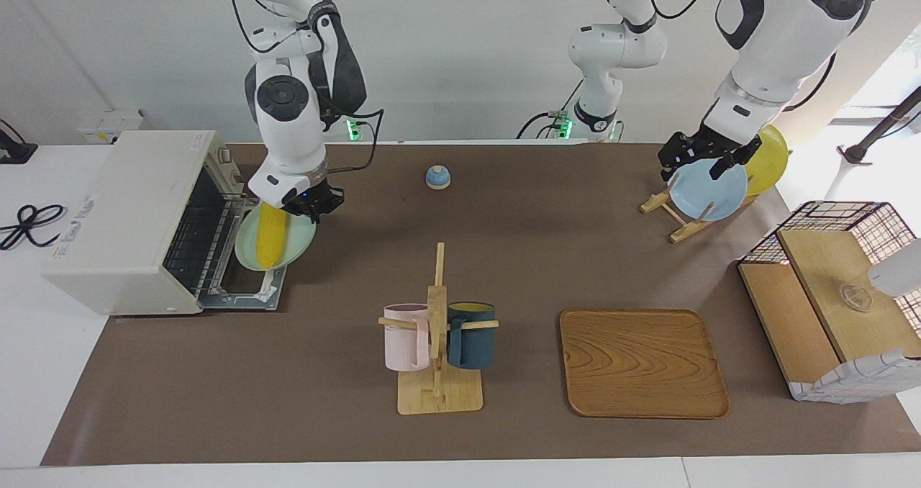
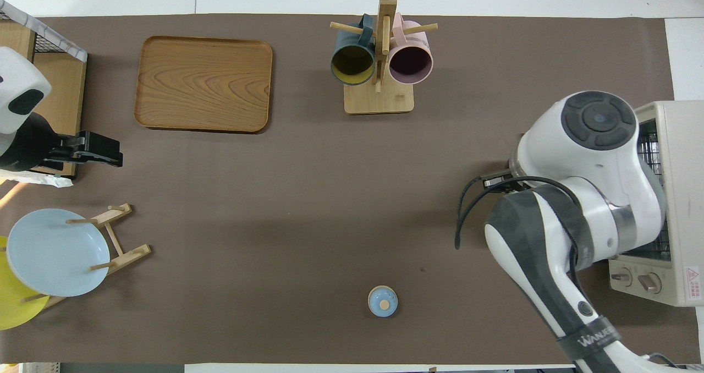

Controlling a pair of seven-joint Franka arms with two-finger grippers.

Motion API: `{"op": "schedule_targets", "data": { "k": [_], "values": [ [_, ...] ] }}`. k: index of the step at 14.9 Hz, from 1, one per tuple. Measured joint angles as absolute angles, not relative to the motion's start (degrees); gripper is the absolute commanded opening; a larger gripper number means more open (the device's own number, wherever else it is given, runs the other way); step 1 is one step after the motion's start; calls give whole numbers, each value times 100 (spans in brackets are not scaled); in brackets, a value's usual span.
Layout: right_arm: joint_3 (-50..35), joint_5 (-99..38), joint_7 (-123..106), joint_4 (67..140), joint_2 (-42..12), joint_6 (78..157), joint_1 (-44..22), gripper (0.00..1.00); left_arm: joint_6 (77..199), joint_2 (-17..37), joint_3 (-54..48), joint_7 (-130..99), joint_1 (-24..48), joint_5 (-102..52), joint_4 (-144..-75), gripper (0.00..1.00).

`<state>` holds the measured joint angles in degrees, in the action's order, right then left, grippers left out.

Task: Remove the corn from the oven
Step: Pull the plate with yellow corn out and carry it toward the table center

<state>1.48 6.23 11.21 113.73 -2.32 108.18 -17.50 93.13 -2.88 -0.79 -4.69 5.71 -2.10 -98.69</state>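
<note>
The cream-white oven point(image 1: 122, 222) stands at the right arm's end of the table with its door point(image 1: 245, 297) folded down flat. The yellow corn point(image 1: 272, 237) lies lengthwise over a pale green plate point(image 1: 301, 245) just in front of the open oven, above the door. My right gripper point(image 1: 306, 204) is shut on the rim of the plate, beside the corn. In the overhead view the right arm hides the corn and plate; only the oven point(image 2: 679, 197) shows. My left gripper point(image 1: 699, 163) waits open over the plate rack, and it also shows in the overhead view point(image 2: 102, 150).
A wooden plate rack point(image 1: 680, 218) holds a blue plate point(image 1: 709, 189) and a yellow plate point(image 1: 768, 158). A mug stand point(image 1: 437, 330) with a pink and a dark teal mug, a wooden tray point(image 1: 642, 362), a small blue bell point(image 1: 437, 177) and a wire-framed wooden box point(image 1: 835, 294) stand on the mat.
</note>
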Motion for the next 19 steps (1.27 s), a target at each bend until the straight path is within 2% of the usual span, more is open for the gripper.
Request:
{"op": "schedule_targets", "data": {
  "k": [6,10,12,15,16,17,19],
  "values": [
    [114,543,3182,10502,-1167,10984,-3016,0,9313,-288,-79,-469,571,-210,-9869,100],
    [100,520,4591,9668,-2169,11331,-3775,0,9313,-288,-79,-469,571,-210,-9869,100],
    [93,455,4847,9540,-2506,11643,-3965,0,9313,-288,-79,-469,571,-210,-9869,100],
    [103,311,4925,9562,-2693,11891,-3979,0,9313,-288,-79,-469,571,-210,-9869,100],
    [111,256,4971,9585,-2696,11960,-3969,2,9313,-288,-79,-469,571,-210,-9869,100],
    [112,231,5008,9593,-2695,12009,-3953,15,9313,-288,-79,-469,571,-210,-9869,100],
    [112,199,5027,9592,-2693,12090,-3942,31,9313,-288,-79,-469,571,-210,-9869,100]
  ]
}}
